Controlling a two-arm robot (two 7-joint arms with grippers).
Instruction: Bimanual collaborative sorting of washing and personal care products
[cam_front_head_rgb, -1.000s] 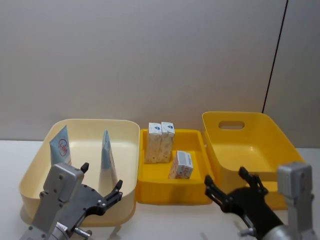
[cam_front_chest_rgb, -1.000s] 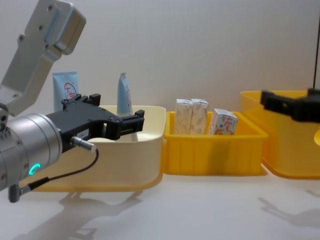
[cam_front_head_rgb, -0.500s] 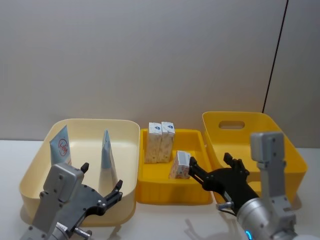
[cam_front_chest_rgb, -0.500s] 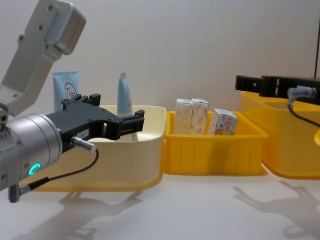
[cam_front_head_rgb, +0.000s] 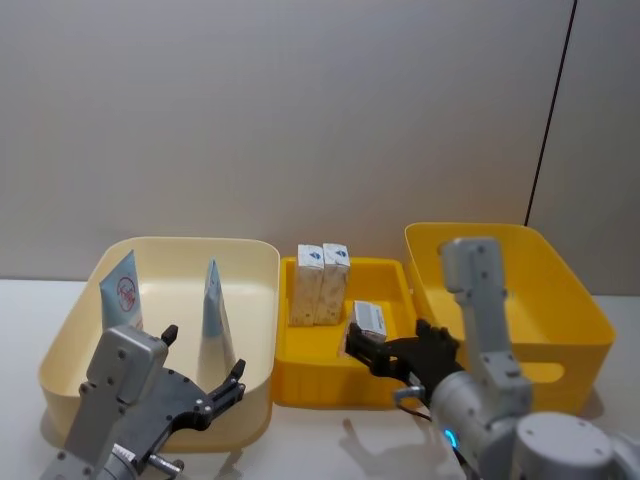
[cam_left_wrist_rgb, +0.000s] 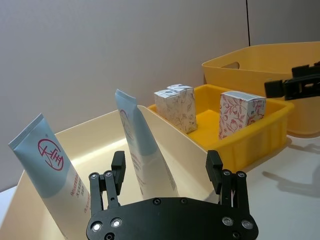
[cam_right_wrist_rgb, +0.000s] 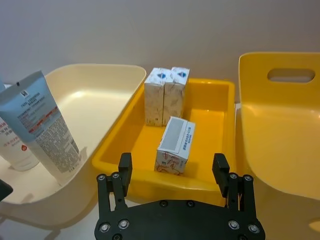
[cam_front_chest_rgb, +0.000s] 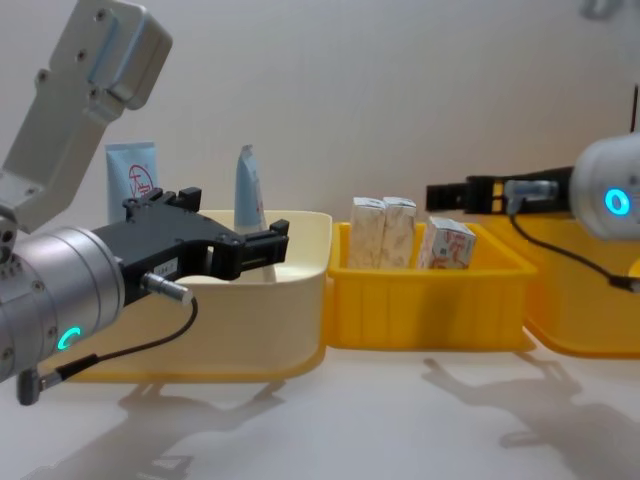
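Two pale blue tubes with a red logo lean inside the cream bin. My left gripper hovers open at that bin's near edge, with the nearer tube just beyond its fingertips. Two printed cartons stand side by side at the back of the small yellow tray. A third carton sits nearer the front. My right gripper is open above the tray's front edge, and this carton lies just ahead between the finger lines, untouched.
A large yellow bin with a handle slot stands right of the tray and holds nothing visible. The three containers stand side by side near the grey wall. Bare white table lies in front of them.
My right arm has swung left, from in front of the large yellow bin to the front of the middle tray, nearing the single carton. The left arm has not moved.
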